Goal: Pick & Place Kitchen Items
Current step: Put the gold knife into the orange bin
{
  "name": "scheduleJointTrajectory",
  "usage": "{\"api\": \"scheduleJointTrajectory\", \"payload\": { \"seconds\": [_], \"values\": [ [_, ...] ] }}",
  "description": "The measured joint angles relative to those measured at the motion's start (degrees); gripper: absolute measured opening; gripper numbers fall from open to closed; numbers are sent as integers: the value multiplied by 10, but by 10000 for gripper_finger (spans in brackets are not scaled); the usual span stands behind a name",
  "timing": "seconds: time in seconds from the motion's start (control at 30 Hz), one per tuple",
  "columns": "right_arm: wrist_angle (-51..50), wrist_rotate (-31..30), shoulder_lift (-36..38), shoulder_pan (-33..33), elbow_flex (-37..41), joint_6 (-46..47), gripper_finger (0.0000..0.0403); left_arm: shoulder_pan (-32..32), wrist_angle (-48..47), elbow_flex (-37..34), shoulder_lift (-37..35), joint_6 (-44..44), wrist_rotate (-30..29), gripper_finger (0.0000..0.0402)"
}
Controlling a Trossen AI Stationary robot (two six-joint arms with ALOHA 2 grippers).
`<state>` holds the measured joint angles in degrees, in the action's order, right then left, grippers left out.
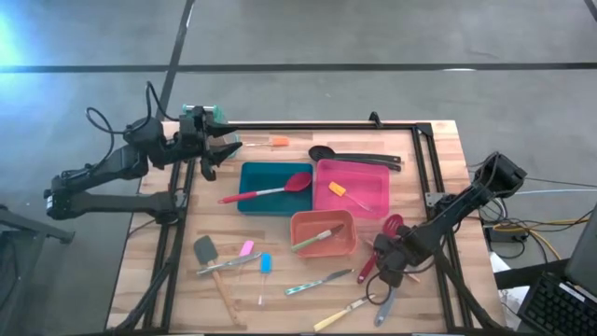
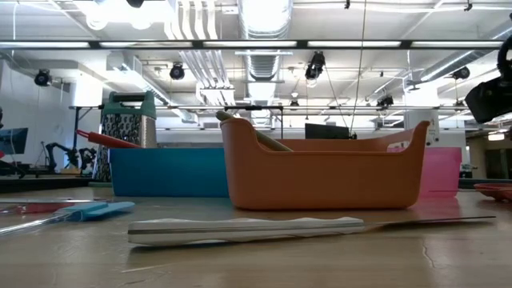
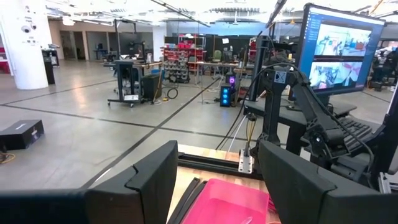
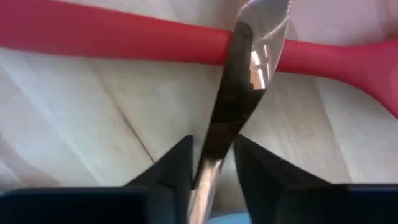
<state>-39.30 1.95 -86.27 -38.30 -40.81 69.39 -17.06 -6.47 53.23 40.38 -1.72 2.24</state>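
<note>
Three trays, blue (image 1: 264,177), pink (image 1: 364,175) and orange (image 1: 308,226), sat mid-counter. The right end effector (image 1: 389,271), lowered near the right edge, pinched a metal knife (image 4: 231,99) crossing a red spoon (image 4: 112,37). The left end effector (image 1: 220,151) hovered open by the back-left corner.

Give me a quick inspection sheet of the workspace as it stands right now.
Surface: wooden table, black frame rails along its edges.
Job's things: red spoon across the blue tray; orange spatula in the pink tray; one utensil in the orange tray; more utensils loose at the front.
Clutter: box grater at the back left.
Grippers: left gripper open, raised at the back left; right gripper closed on a metal knife lying over a red handle.
Cables: cables off the table's right side.
Surroundings: open lab floor, monitor, racks.
</note>
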Motion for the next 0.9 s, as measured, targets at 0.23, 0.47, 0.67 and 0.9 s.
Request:
{"api": "scheduleJointTrajectory", "payload": {
  "seconds": [0.23,0.47,0.67,0.9],
  "values": [
    [18,19,5,-1,-10,54,29,0,0,0,0,0,0,229],
    [-2,11,46,-1,-62,62,29,0,0,0,0,0,-3,229],
    [-102,-38,68,-1,-135,77,29,0,0,0,2,0,-2,229],
    [-227,-145,79,0,-223,74,29,0,1,0,11,-5,-2,229]
  ]
}}
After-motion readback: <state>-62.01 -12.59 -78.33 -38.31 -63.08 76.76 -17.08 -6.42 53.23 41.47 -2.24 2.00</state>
